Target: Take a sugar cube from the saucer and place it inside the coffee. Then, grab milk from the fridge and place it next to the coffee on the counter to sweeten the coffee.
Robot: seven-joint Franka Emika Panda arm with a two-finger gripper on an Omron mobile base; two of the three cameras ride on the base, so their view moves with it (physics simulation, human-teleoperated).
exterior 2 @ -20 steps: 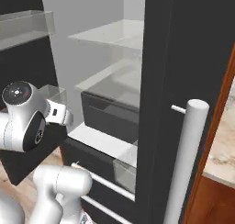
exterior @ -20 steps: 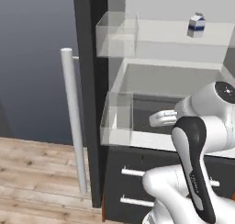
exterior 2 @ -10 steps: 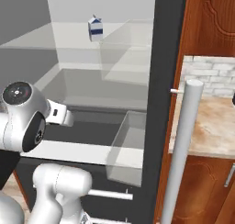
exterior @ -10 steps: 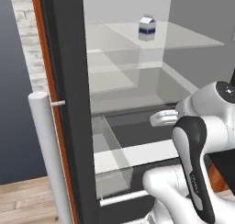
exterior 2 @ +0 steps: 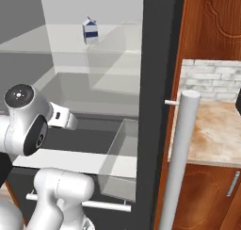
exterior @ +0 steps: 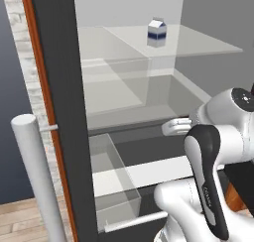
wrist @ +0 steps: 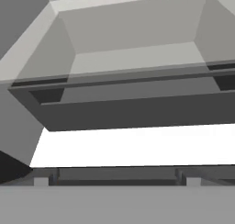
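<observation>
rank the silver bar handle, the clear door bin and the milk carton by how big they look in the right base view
1. silver bar handle, largest, though it is nearest the camera
2. clear door bin
3. milk carton, smallest, and farthest back on its shelf

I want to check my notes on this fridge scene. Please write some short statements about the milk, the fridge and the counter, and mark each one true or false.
1. The milk stands upright on an upper translucent shelf inside the fridge. True.
2. The gripper is closed around the milk. False: nothing touches the carton, which stands alone on the shelf.
3. The fridge is open, so its pale interior shows. True.
4. The milk lies on its side in a door bin. False: it is upright on the shelf, and that bin holds nothing.
5. In the right base view, the counter lies to the right of the fridge. True.
</observation>
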